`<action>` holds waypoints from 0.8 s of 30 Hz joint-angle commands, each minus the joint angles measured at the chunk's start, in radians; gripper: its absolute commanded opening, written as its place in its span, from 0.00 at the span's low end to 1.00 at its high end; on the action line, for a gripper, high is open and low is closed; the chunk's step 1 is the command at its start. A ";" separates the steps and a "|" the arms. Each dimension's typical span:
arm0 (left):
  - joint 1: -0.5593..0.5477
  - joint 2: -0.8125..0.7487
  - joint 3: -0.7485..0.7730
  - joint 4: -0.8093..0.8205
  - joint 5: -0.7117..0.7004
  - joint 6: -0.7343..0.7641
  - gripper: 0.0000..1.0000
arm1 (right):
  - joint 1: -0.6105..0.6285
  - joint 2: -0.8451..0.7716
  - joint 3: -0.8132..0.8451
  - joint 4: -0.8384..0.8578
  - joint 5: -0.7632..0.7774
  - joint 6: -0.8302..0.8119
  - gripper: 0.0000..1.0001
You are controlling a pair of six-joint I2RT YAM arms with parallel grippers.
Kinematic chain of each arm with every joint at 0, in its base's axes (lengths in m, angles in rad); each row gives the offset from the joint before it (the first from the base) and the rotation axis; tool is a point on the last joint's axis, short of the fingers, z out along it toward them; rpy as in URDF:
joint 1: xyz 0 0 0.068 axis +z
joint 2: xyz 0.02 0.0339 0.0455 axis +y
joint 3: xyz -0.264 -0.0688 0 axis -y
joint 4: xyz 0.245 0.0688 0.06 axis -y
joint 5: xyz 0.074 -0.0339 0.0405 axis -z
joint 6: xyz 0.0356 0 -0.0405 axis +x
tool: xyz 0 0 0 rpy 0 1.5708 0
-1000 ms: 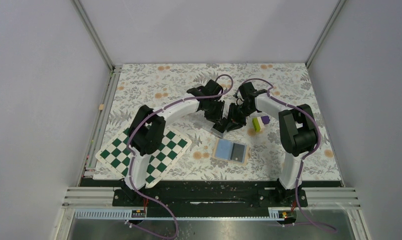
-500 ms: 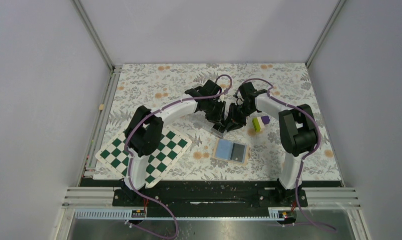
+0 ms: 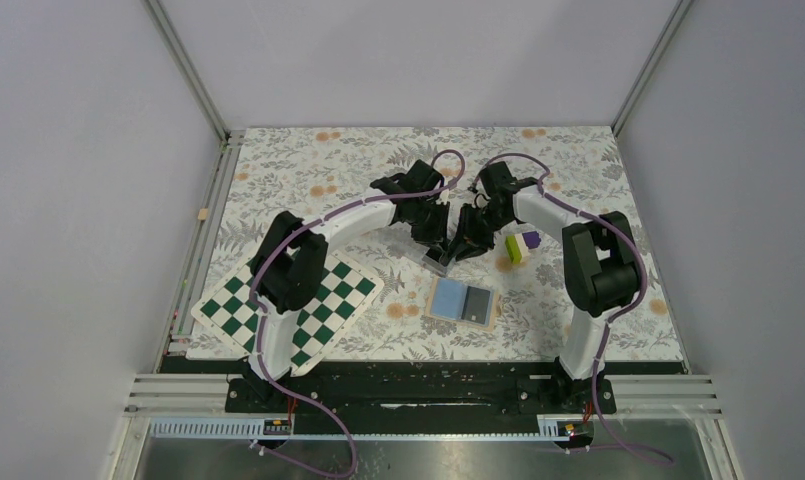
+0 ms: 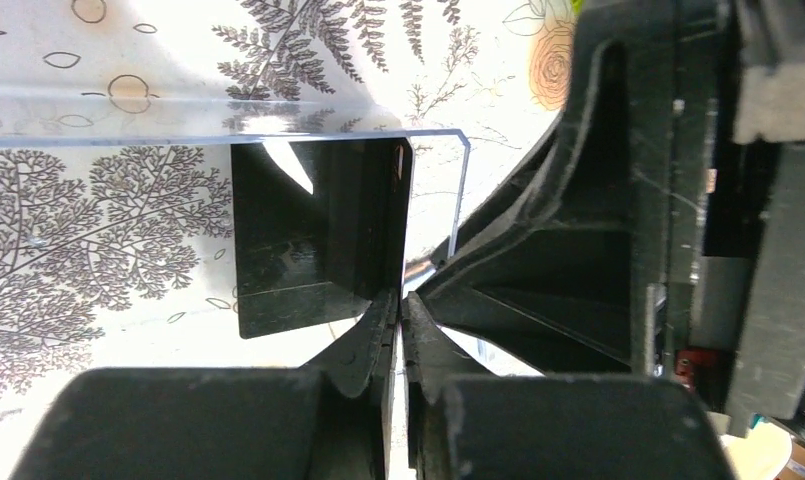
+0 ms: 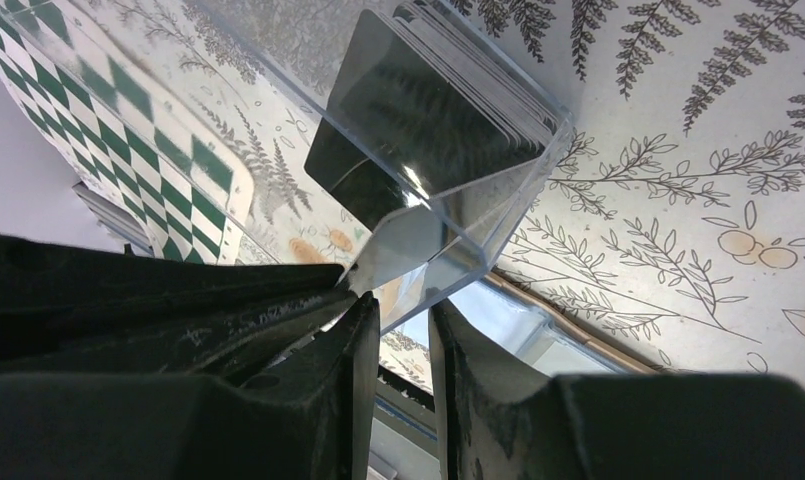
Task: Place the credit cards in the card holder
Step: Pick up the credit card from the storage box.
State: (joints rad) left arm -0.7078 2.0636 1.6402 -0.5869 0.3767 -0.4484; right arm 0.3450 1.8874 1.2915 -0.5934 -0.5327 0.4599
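Observation:
A clear plastic box holds a stack of dark credit cards, which also show in the left wrist view. My left gripper is pinched on the edge of a dark card in the box. My right gripper faces it from the right with jaws a narrow gap apart at the box's corner, holding the box. In the top view the left gripper and right gripper nearly touch. The open tan card holder lies just in front, with one dark card on its right half.
A purple and yellow-green block sits right of the grippers. A green-and-white chequered board lies at the front left under the left arm. The floral table cover runs to the back wall.
The left gripper has shifted a little to the left, still at the box. The wallet and the card on it have not moved.

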 commanded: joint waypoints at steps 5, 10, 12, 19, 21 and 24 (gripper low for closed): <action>0.000 0.029 0.030 -0.037 -0.035 0.026 0.00 | 0.008 -0.102 0.031 -0.043 0.027 -0.021 0.33; 0.000 -0.014 0.024 -0.017 -0.061 0.010 0.00 | -0.009 -0.184 0.041 -0.061 0.039 -0.023 0.37; 0.001 -0.050 0.021 -0.008 -0.079 0.001 0.00 | -0.017 -0.220 0.037 -0.061 0.041 -0.023 0.40; 0.008 -0.194 -0.012 0.017 -0.169 -0.041 0.00 | -0.058 -0.344 0.003 -0.056 0.026 -0.023 0.57; 0.019 -0.254 -0.046 0.047 -0.179 -0.060 0.00 | -0.078 -0.385 -0.024 -0.031 0.007 -0.016 0.61; 0.050 -0.331 -0.112 0.099 -0.155 -0.097 0.00 | -0.105 -0.448 -0.081 0.032 -0.044 0.008 0.63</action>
State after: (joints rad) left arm -0.6956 1.8748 1.5814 -0.5865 0.2451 -0.4908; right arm 0.2737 1.5314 1.2667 -0.6189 -0.5175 0.4503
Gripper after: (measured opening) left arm 0.009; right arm 0.618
